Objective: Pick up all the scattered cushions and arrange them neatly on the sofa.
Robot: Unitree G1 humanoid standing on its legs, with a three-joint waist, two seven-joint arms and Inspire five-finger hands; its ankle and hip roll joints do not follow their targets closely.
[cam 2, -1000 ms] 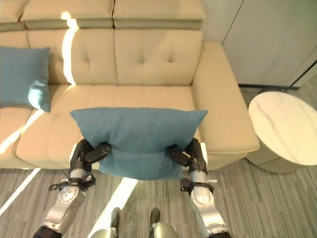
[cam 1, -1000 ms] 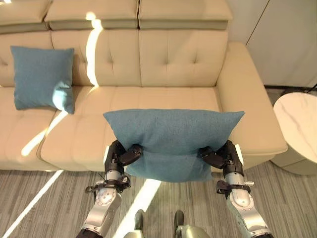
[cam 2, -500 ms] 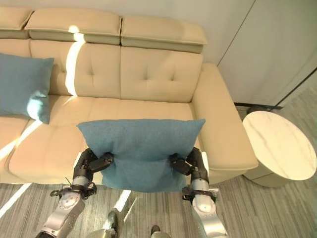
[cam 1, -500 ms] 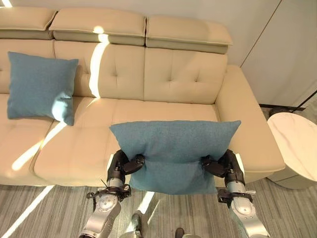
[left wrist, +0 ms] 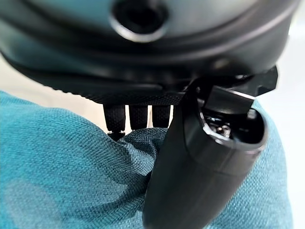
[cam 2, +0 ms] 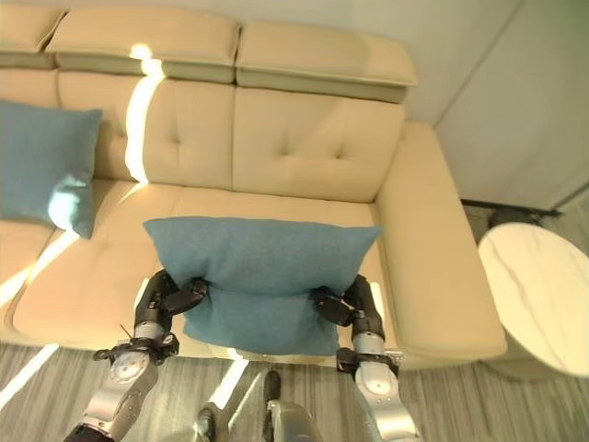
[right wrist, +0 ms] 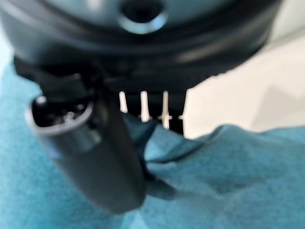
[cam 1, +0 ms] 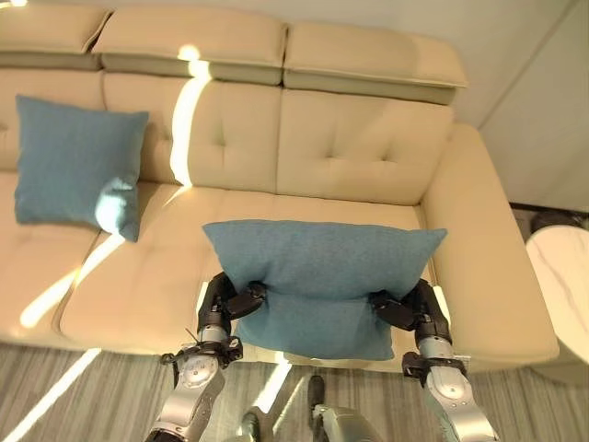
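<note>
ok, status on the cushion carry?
Left hand and right hand both pinched on the held cushion, over the sofa seat's front edge. Second cushion propped on the backrest, far left. Nothing in the way.

Both arms are the same build: smooth silver-grey forearm shells, left arm [cam 1: 191, 391] and right arm [cam 1: 457, 410], each rounded and widening below the wrist collar. The wrist collar [cam 1: 206, 348] is a dark ring clamp with small bits sticking out sideways. Just below it on the left shell there's a pale silver round disc. Above the collar, the left hand [cam 1: 224, 299] and right hand [cam 1: 409, 306] are black and blocky, with a white strip along the outer edge. Up close the thumb [left wrist: 205, 162] is thick glossy black with an open recess showing small metal parts – the right thumb [right wrist: 90, 152] matches – and the fingers [left wrist: 138, 117] look like matte ribbed bars
</note>
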